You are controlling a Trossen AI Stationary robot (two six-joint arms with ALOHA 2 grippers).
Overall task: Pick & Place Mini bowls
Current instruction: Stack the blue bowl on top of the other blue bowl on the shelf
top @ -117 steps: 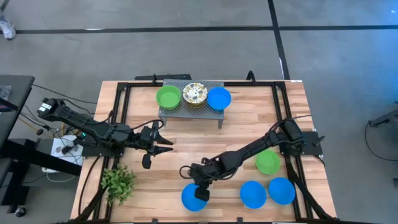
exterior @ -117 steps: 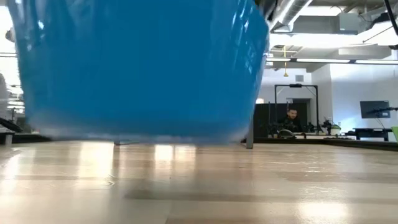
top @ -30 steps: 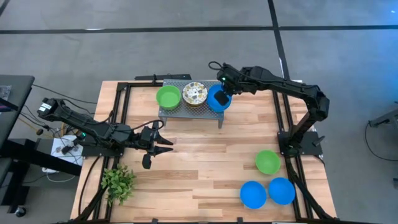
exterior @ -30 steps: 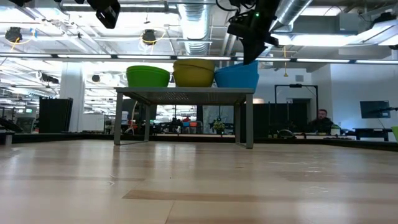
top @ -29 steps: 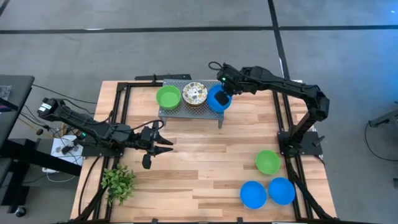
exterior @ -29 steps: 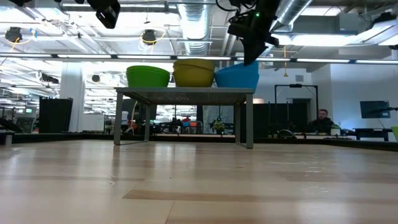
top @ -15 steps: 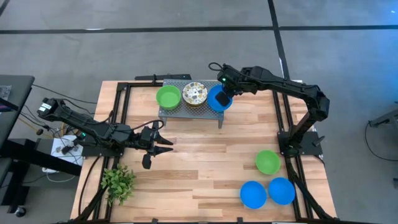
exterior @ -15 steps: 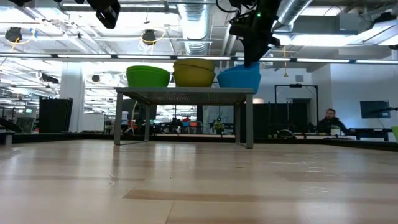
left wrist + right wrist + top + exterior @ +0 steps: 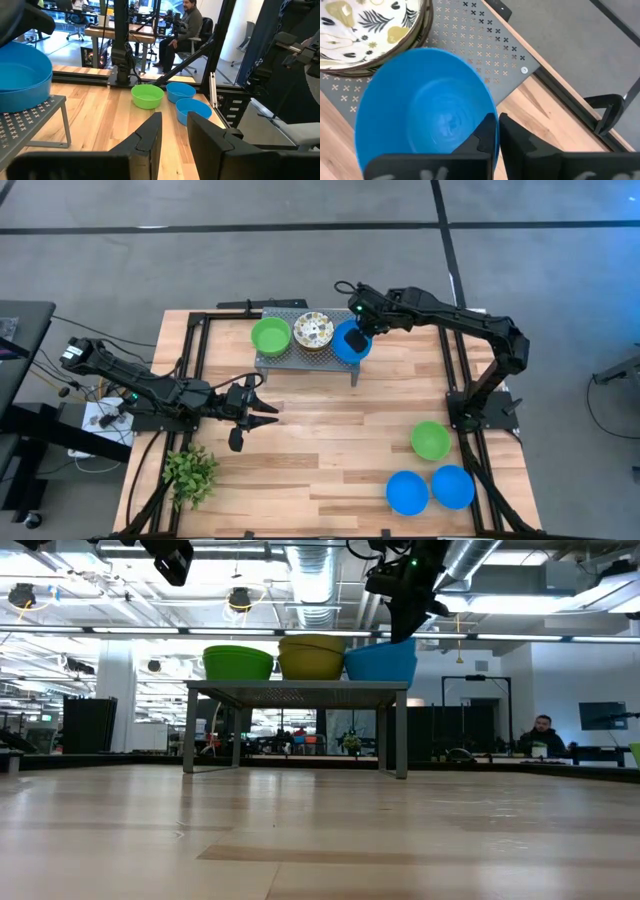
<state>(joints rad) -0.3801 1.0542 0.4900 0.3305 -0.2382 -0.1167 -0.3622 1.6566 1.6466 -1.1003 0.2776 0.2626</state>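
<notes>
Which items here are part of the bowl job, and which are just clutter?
Job: blue bowl pinched by the right gripper, green bowl, patterned bowl, grey stand, loose green bowl, two loose blue bowls.
Clutter: plant.

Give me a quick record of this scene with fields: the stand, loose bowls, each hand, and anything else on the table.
stand: grey perforated stand at the table's far side, carrying a green bowl, a patterned bowl stack and a blue bowl
loose bowls: green one and two blue ones near the right corner
right hand: pinching the stand's blue bowl by its rim
left hand: open, above the table's left-centre
other: small plant
</notes>
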